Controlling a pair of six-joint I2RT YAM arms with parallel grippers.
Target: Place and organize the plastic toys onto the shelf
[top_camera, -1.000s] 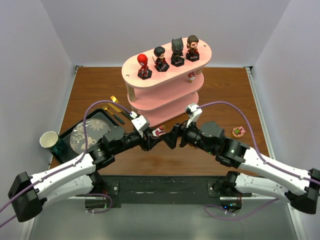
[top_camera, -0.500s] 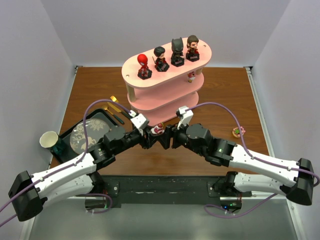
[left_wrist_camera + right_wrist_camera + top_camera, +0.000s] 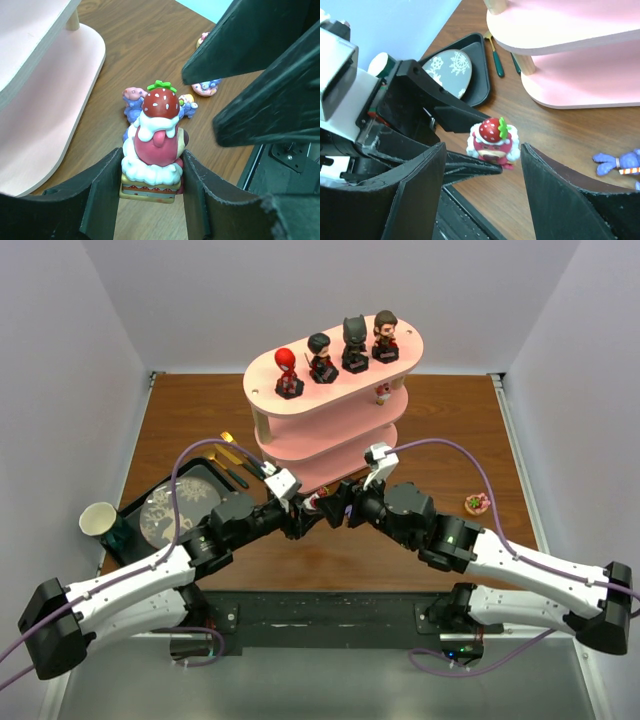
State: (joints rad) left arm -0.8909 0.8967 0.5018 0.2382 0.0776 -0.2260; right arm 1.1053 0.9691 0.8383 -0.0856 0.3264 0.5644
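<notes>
Handover above the counter (image 3: 200, 410): the left gripper (image 3: 152, 159) holds a strawberry figurine (image 3: 156, 145) upright in mid-air, just in front of the near edge of the pale pink shelf (image 3: 330, 405). Its jaws are pressed against the toy's cream skirt and cake-like base on both sides. The right gripper (image 3: 482, 150) faces it from the right. Its jaws stand wide to either side of the figurine with a gap on each side, and they do not appear to touch it.

The top board already carries four big-headed figures, the red one (image 3: 288, 372) at the left end. A small toy (image 3: 382, 392) stands at the far right end of the middle board. Loose toys lie on the wood: a blue-and-pink pony (image 3: 134, 97) beyond the held figurine, a purple pony (image 3: 620, 162) near the shelf's bottom board, and a pink piece (image 3: 477, 503) out to the right.

The step in hand looks like a pass from left to right. It would likely go best if the right jaws centre on the rounded body, clear of the left fingers (image 3: 107, 190). They should then close squarely, so the glossy toy does not twist. The left gripper should release only once that hold is firm. The lower boards, which show the most bare room, seem the natural place to stand it upright.
</notes>
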